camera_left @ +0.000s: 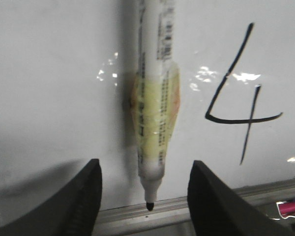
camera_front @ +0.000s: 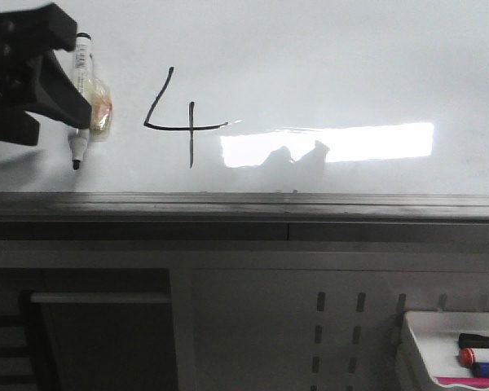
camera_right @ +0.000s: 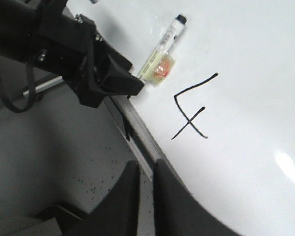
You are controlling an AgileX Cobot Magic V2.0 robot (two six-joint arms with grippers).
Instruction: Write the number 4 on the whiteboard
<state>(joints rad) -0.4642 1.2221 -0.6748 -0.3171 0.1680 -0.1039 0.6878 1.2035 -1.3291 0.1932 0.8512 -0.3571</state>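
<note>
Black ink forms the number 4 [camera_front: 179, 118] on the glossy whiteboard [camera_front: 350, 65]: a slanted stroke, a horizontal bar and a short vertical stroke crossing that bar, with the top left open. The lines are thin and slightly uneven, and a bright rectangular glare lies on the board just past the end of the bar. The digit sits just beside the left gripper [camera_left: 143, 191], on the side toward the middle of the board, apart from the marker tip.

The left gripper's dark fingers [camera_left: 83, 196] stand spread apart, and between them lies a white marker [camera_left: 155, 88] with a yellowish tape wrap around its barrel. Its black tip points at the grey frame edge [camera_left: 187, 204] of the board. The fingers do not close on the barrel in the left wrist view; the marker is not held by the gripper.

The right gripper [camera_right: 146, 196] is off the board beside the frame, its two fingers pressed almost together with nothing between them.

A white tray [camera_front: 440, 334], well away from the left gripper and below the board, holds several markers: a black one [camera_front: 477, 340], a red-capped one [camera_front: 481, 356], a blue one and a pink one at the edge.
</note>
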